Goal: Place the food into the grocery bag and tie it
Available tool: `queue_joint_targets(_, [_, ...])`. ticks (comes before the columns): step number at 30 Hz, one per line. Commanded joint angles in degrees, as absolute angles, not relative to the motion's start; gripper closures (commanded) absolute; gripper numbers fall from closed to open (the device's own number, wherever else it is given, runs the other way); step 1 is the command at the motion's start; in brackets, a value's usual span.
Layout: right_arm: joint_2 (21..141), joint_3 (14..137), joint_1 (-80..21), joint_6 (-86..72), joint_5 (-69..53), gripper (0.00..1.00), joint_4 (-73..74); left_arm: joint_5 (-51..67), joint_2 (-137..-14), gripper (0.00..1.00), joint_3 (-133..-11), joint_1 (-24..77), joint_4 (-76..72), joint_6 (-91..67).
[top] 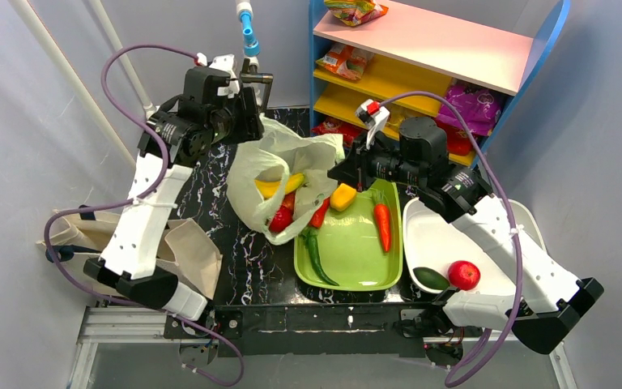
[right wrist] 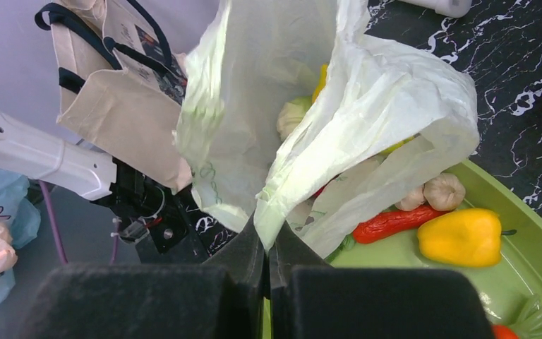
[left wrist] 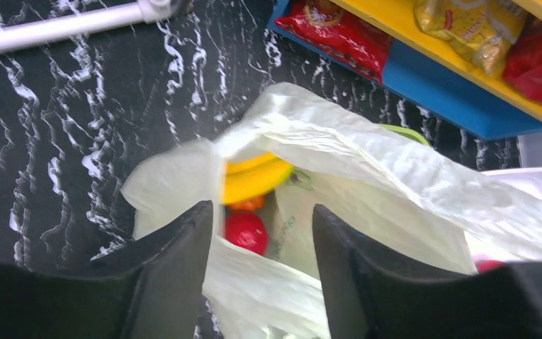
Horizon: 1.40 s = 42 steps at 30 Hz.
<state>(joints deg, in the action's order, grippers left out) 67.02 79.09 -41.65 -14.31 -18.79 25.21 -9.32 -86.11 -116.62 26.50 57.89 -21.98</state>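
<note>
the right pincer (right wrist: 268, 240) is shut on the rim of the bag (right wrist: 367, 99), apparently so its mouth is held up for more food (right wrist: 459, 236), while the left pincer (left wrist: 261, 233) is parted, seemingly empty, over the bag, which is slumped on the desk (top: 210, 186) beside the tray (top: 356, 267).

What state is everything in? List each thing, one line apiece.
grocery bag: untied, mouth open, banana and tomato inside.
left gripper: open, over the bag.
right gripper: shut on the bag's plastic.
green tray: holds carrot and yellow pepper, not yet bagged.
white tub: holds red apple.
canvas tote: slumped at the table's left edge.
</note>
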Motion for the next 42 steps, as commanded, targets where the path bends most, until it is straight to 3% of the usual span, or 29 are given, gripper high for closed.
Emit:
queue_joint_targets(1, [66.59, 81.79, -41.84, -17.5, -19.34, 0.99, 22.31, -5.1, -80.38, 0.36, -115.26, 26.46, 62.6, -21.62])
queue_joint_targets(7, [69.17, 85.03, -41.84, -18.66, -19.12, 0.99, 23.5, 2.39, -75.64, 0.19, -118.25, 26.46, 72.61, -23.47])
queue_joint_targets(10, [70.98, 87.11, -41.81, -18.81, -18.81, 0.99, 24.19, 4.53, -71.22, 0.17, -114.81, 26.46, 72.79, -23.13])
queue_joint_targets(15, [73.56, 89.99, -41.92, -18.01, -19.07, 0.99, 26.7, 10.63, -64.45, 0.17, -109.68, 26.49, 71.16, -23.37])
queue_joint_targets(23, [74.72, 90.57, -41.92, -14.37, -20.21, 0.99, 28.04, 18.66, -56.11, 0.26, -91.48, 26.57, 58.33, -27.33])
queue_joint_targets(42, [74.88, 92.11, -42.16, -12.88, -24.5, 0.99, 31.63, 23.44, -59.89, 0.32, -80.41, 29.12, 40.92, -28.95])
